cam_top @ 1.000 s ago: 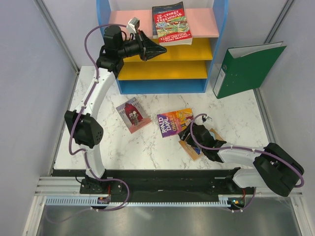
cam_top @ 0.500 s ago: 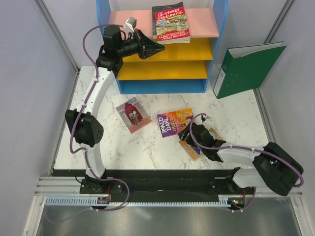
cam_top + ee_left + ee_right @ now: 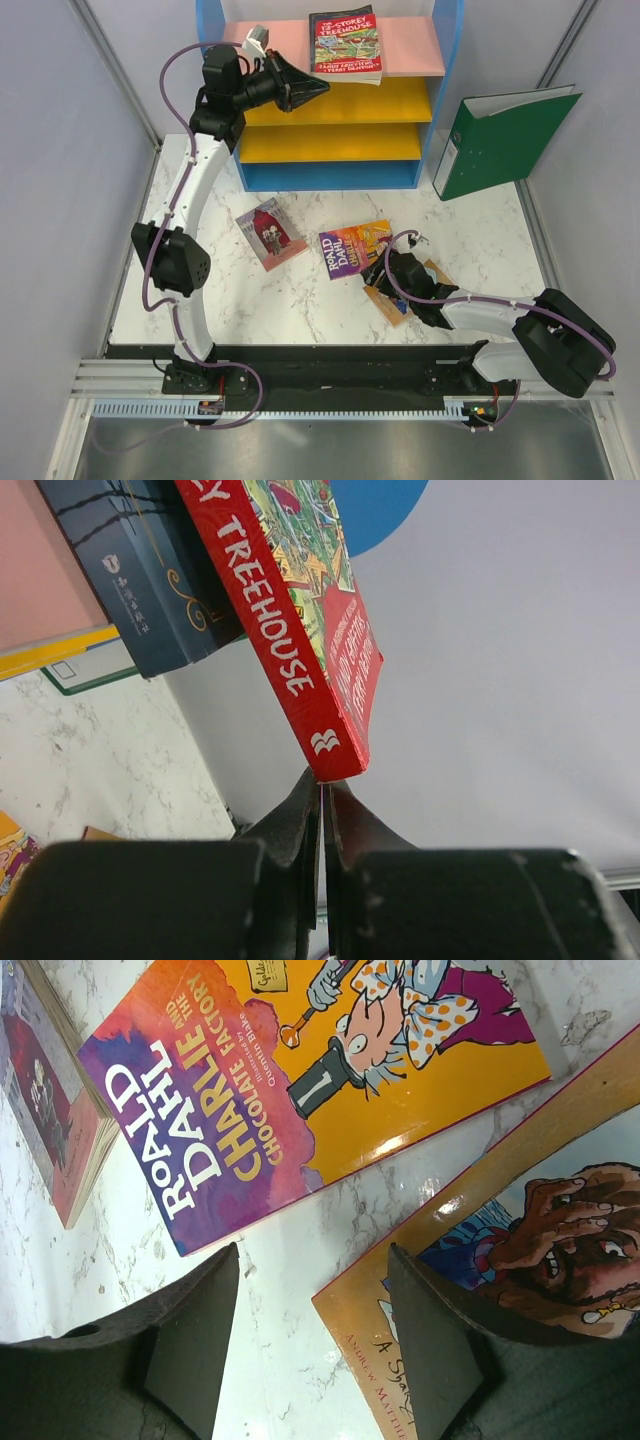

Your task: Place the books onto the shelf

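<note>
The red-green Treehouse book lies on the shelf's pink top board, on top of a dark blue book. My left gripper is shut and empty, its tips touching the lower corner of the Treehouse book's red spine. On the table lie a small maroon book, an orange-purple Roald Dahl book and a tan illustrated book. My right gripper hangs open low over the marble, one finger by the Dahl book, the other over the tan book's corner.
A big green ring binder stands on the table to the right of the shelf. Both yellow lower boards hold nothing. Grey walls close in the table left and right.
My left gripper has moved up and back, pushing the Treehouse book a little farther onto the pink board. The right arm has not moved.
</note>
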`<state>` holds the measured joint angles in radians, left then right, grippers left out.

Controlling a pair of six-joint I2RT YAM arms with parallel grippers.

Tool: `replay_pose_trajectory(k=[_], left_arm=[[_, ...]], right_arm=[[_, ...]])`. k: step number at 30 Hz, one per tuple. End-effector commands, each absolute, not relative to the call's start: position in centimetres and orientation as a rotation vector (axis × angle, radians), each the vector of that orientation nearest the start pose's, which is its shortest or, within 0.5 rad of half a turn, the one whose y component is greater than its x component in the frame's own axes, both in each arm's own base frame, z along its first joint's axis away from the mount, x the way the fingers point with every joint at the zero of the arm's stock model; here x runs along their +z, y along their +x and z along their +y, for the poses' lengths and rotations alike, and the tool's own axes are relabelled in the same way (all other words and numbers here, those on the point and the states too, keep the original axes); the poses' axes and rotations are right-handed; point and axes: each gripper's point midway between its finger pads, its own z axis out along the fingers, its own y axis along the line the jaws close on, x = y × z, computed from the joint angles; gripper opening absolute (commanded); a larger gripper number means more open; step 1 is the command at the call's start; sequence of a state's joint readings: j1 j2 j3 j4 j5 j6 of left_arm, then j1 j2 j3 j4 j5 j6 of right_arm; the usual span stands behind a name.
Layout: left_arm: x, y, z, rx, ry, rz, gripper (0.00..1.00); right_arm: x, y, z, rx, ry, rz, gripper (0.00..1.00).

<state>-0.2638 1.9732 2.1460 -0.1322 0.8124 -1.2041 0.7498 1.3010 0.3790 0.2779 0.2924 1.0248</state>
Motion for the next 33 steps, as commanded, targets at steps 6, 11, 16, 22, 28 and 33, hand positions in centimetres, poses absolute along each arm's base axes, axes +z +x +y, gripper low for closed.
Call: replay_pose_trajectory(k=[6, 11, 16, 22, 28, 33], left_arm=[[46.5, 47.0, -28.4, -1.729, -0.088, 1.786, 0.07], [46.3, 47.4, -28.6, -1.743, -0.102, 1.785, 0.07], [46.3, 47.9, -28.8, -1.757, -0.120, 1.783, 0.07], [46.0, 48.2, -28.9, -1.768, -0.139, 1.789, 0.11], [45.5, 48.6, -29.0, -1.770, -0.161, 1.801, 0.14], [45.6, 49.0, -29.0, -1.772, -0.174, 1.792, 0.14]], right_arm=[[4.4, 25.9, 22.3, 0.678, 0.459, 2.221, 0.69], [4.4, 25.9, 22.3, 0.678, 0.456, 2.221, 0.68], [4.4, 25.9, 22.3, 0.675, 0.457, 2.223, 0.69], [4.4, 25.9, 22.4, 0.680, 0.454, 2.224, 0.68], [4.3, 25.8, 22.4, 0.678, 0.452, 2.228, 0.69], [4.3, 25.9, 22.4, 0.676, 0.452, 2.229, 0.69]])
